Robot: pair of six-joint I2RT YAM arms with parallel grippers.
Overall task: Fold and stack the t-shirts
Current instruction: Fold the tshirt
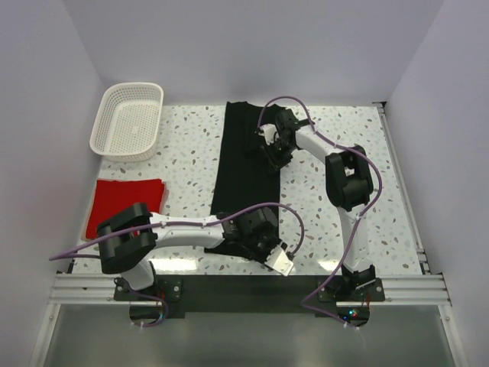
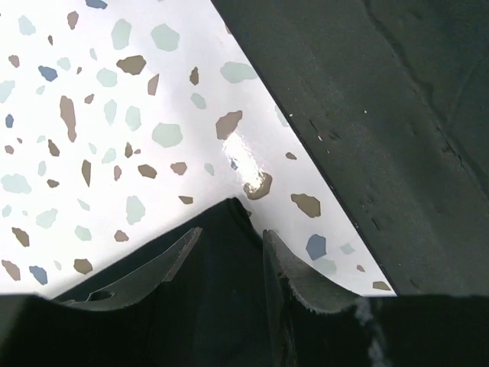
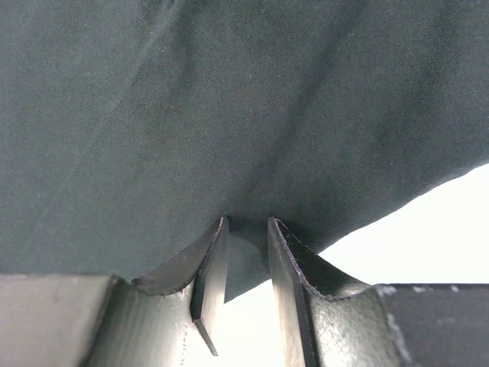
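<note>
Black shirt [image 1: 243,164] lies loose under your left gripper [image 2: 229,248] near, right gripper [image 3: 246,245] far; lift both ends level together so the fold lands square.

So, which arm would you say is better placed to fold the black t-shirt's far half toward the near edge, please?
Probably the right arm: its jaws are part open over the black t-shirt toward the far end, while the left arm is above the near hem.

Left pincer [image 2: 231,238] and right pincer [image 3: 246,223] part open, both pointing down
</note>
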